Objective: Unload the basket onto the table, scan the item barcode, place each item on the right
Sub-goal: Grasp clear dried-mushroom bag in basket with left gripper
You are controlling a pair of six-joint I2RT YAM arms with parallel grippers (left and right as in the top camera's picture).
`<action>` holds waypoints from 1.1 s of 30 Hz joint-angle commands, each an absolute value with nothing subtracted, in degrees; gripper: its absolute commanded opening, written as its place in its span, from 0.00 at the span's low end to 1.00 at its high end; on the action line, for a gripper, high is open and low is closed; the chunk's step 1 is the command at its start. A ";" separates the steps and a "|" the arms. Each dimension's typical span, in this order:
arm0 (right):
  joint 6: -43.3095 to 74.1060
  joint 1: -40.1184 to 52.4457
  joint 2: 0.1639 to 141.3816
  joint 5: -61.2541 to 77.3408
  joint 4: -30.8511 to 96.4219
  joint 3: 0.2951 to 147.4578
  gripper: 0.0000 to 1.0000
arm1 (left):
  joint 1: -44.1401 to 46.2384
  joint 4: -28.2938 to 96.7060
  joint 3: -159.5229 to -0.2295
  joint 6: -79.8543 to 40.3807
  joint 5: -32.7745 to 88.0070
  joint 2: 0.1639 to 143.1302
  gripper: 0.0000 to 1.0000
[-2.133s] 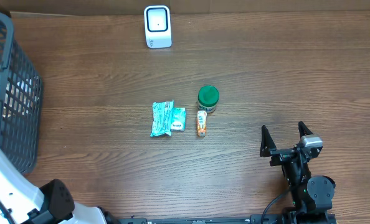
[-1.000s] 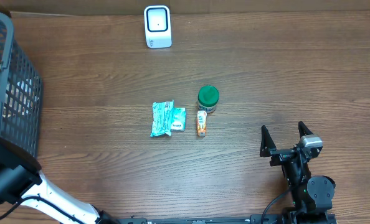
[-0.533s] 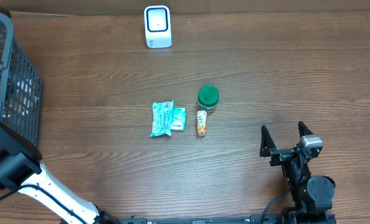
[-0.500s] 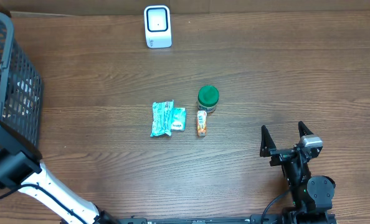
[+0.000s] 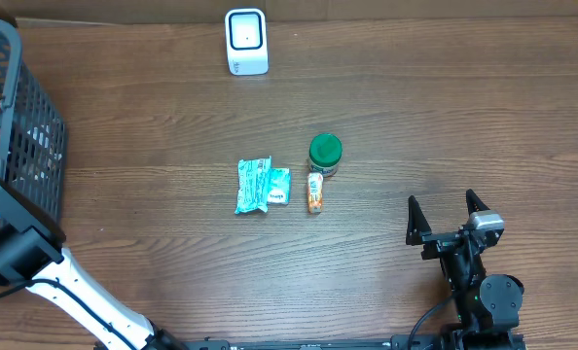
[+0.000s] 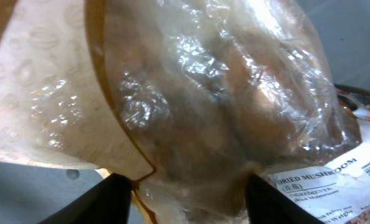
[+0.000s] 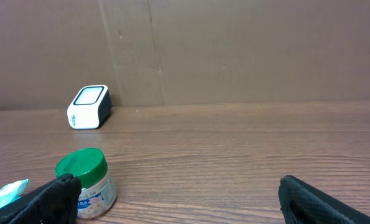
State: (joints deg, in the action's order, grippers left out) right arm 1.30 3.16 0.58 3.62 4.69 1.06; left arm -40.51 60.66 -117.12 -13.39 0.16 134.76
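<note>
Clear mushroom bag between the left pincer's fingers

The crinkled bag point(image 6: 222, 106), its label reading "DRIED MUSHROOM", fills the gap between the left pincer point(image 6: 185, 186) fingers; whether gripped, I cannot tell. The right pincer point(image 5: 450, 216) gapes empty over the surface point(image 5: 415, 117).

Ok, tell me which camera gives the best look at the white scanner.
Overhead view: the white scanner shows whole at the table's far edge, its window facing up. The right wrist view shows it smaller and side-on by the back wall. The left wrist view misses it, filled by a clear plastic bag.
</note>
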 commanded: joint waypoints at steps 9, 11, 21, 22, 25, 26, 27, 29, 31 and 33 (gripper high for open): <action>1.54 3.53 0.16 3.55 4.45 0.45 1.00 | -40.51 63.96 -116.73 -12.40 -1.06 138.65 0.04; 1.54 3.53 0.16 3.55 4.45 0.45 1.00 | -40.53 65.21 -117.34 -12.47 -1.04 138.58 0.04; 1.54 3.53 0.16 3.55 4.45 0.45 1.00 | -40.25 71.81 -128.79 -18.79 0.05 129.12 0.04; 1.54 3.53 0.16 3.55 4.45 0.45 1.00 | -40.23 72.20 -129.91 -19.86 0.03 126.76 0.04; 1.54 3.53 0.16 3.55 4.45 0.45 1.00 | -39.77 71.90 -131.31 -21.19 0.14 118.26 0.04; 1.54 3.53 0.16 3.55 4.45 0.45 1.00 | -39.62 71.72 -131.31 -21.52 0.30 116.20 0.04; 1.54 3.53 0.16 3.55 4.43 0.45 1.00 | -39.35 71.33 -131.31 -21.50 1.48 113.03 0.04; 1.54 3.53 0.16 3.55 4.45 0.45 1.00 | -38.74 70.50 -131.31 -21.45 3.73 107.96 0.04; 1.54 3.53 0.16 3.55 4.45 0.45 1.00 | -37.69 69.78 -131.31 -21.43 5.02 103.31 0.04; 1.54 3.53 0.16 3.55 4.45 0.45 1.00 | -35.59 70.13 -131.31 -21.17 5.69 99.11 0.04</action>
